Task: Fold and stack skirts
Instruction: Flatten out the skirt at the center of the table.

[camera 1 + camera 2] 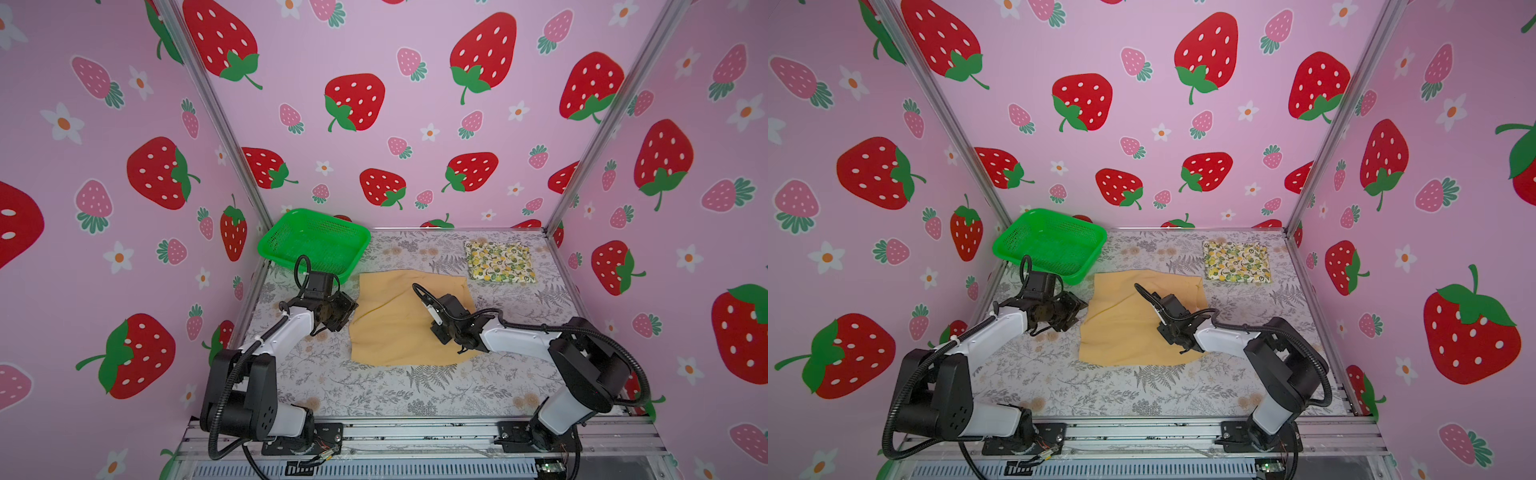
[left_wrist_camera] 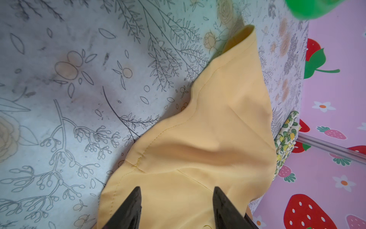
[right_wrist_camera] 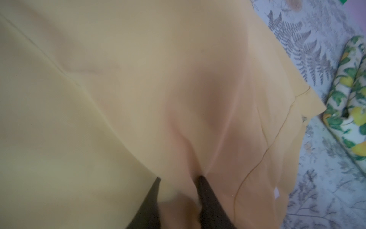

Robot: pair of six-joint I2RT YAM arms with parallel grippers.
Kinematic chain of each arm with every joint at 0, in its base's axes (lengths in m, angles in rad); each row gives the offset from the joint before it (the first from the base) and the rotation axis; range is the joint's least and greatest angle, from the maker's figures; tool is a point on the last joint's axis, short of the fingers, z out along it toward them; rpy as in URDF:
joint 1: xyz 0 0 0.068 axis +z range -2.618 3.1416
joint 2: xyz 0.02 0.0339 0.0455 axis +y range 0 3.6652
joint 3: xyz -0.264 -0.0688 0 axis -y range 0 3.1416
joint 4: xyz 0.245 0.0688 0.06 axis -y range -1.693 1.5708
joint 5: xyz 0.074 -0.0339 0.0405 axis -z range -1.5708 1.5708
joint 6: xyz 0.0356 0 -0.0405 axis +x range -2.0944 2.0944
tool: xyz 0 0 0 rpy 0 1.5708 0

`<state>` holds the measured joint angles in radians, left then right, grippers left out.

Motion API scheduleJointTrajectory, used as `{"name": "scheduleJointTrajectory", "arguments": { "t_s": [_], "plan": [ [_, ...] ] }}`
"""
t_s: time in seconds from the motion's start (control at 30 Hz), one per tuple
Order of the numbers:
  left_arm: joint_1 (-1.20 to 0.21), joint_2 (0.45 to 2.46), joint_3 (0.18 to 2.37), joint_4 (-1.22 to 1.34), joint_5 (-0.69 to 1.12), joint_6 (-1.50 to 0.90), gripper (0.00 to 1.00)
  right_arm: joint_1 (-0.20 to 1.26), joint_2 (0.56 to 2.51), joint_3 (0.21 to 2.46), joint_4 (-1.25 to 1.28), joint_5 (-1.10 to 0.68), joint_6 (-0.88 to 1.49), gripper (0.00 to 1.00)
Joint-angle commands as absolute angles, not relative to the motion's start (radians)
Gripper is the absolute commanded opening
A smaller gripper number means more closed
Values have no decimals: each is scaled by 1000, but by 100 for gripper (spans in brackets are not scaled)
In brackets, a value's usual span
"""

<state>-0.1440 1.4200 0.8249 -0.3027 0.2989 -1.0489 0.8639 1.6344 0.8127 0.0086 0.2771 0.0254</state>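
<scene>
So here's where you're at: the lemon skirt point(image 1: 500, 262) is folded into a tidy rectangle at the upper right of the table point(image 1: 415, 386), which I'd read as the base of your stack, parked out of the way so the folding area stays free. The tan skirt point(image 1: 399, 320) lies in the middle of the table in both top views, mostly flat but skewed, with a long crease running across it. Its upper right corner ends near the lemon one, and I don't see them touching. The right gripper point(image 3: 179, 182) sits over the lower right part of the tan cloth, jaws still a bit apart and closing around a small ridge of fabric. In the right wrist view the wrinkles fan out from one fingertip, so that looks like the start of a grip to me, though the shot is blurry. The left gripper point(image 2: 177, 194) is at the skirt's left edge, jaws about half apart with the hemmed edge lying flat under them, nothing clamped. My guess is you're pinning both sides so the fold comes over square, so get both sides pinched before you lift. The basket point(image 1: 291, 232) at the upper left is empty and clear of both arms.
</scene>
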Motion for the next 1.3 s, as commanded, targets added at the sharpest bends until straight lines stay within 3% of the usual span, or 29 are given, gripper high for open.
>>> {"name": "scheduleJointTrajectory", "arguments": {
  "t_s": [0.0,0.17,0.87,1.27],
  "plan": [
    [-151,1416,817,-308,299,-1049,59,864,1605,821,-12,288,31,15],
    [-182,1469,858,-334,277,-1023,59,864,1563,818,-12,261,53,10],
    [-271,1562,825,-347,196,-976,59,864,1519,851,-41,257,92,10],
    [-334,1739,937,-442,70,-916,56,864,1506,826,-37,262,97,10]
  ]
}}
